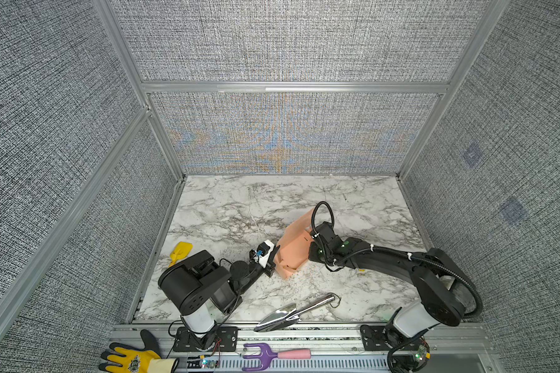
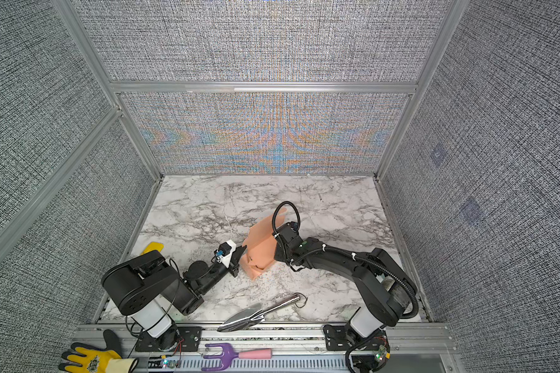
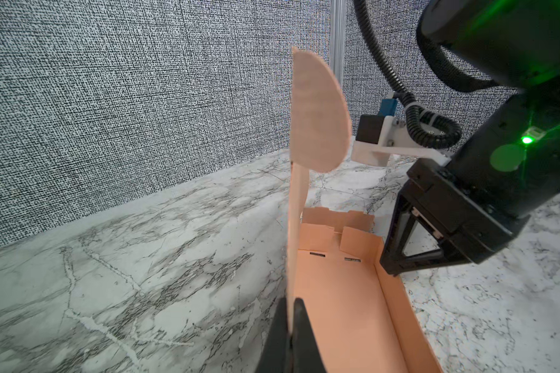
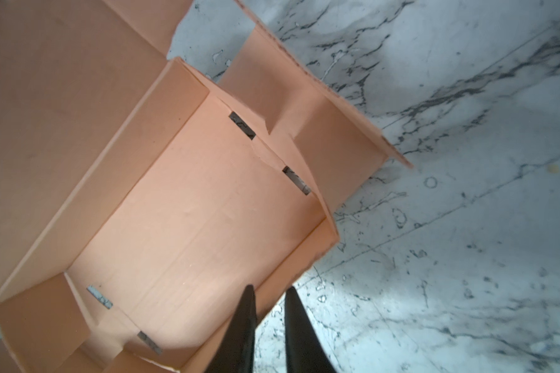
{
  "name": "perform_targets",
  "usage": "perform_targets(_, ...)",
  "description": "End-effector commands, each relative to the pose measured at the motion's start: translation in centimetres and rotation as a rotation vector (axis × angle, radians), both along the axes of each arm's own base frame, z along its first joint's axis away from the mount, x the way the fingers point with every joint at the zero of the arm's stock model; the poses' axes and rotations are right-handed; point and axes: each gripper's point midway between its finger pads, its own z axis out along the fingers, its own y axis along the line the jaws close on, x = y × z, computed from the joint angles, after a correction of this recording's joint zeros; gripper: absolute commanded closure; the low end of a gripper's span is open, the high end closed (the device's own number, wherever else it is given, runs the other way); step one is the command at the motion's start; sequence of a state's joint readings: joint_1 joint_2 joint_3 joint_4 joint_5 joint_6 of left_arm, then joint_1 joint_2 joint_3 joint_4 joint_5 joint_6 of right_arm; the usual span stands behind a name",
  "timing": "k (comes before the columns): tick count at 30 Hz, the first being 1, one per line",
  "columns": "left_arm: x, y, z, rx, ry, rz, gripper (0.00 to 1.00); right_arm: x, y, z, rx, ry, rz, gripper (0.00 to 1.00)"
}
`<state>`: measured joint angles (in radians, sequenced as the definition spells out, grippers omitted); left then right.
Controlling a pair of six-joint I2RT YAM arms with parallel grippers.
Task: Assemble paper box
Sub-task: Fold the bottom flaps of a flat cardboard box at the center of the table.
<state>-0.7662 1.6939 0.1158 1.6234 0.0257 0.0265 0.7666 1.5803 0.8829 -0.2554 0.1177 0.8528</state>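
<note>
left wrist view: paper box [image 3: 337,290] on the table [image 3: 143,258], side walls up, end flaps and lid yet to close; left hand [image 3: 290,336] clenches its upright panel, right hand [image 4: 270,300] slightly parted astride a wall.

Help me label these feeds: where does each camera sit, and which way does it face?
Both top views: high over the near edge, facing down at marble table, left arm, right arm, paper box.
Left wrist: behind the left claw, along the box; right claw opposite.
Right wrist: behind the right claw, down into the box.
Shared: every view shows the box.
</note>
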Motion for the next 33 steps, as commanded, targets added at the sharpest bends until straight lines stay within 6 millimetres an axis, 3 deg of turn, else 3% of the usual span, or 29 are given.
perform_targets(1,-0.2,0.1,3.5,-0.101,-0.101,0.000,1.00,-0.6,-0.1,-0.3,-0.038,0.010,0.058,0.79)
perform_targets(6,-0.2,0.3,3.4,-0.098,-0.100,0.010,1.00,-0.8,-0.7,0.3,-0.055,-0.036,0.087,0.68)
perform_targets(11,-0.2,0.5,3.1,-0.098,-0.091,0.015,1.00,-0.3,-0.8,2.7,-0.048,-0.135,0.152,0.59)
perform_targets(17,0.0,0.6,2.9,-0.094,-0.086,0.025,1.00,1.2,-3.7,4.9,-0.047,-0.219,0.126,0.57)
perform_targets(24,0.0,0.5,2.7,-0.088,-0.083,0.023,1.00,2.7,-5.1,4.2,-0.036,-0.193,0.170,0.57)
perform_targets(33,-0.1,0.7,2.8,-0.088,-0.087,0.028,1.00,2.6,-3.5,1.5,0.004,-0.136,0.246,0.66)
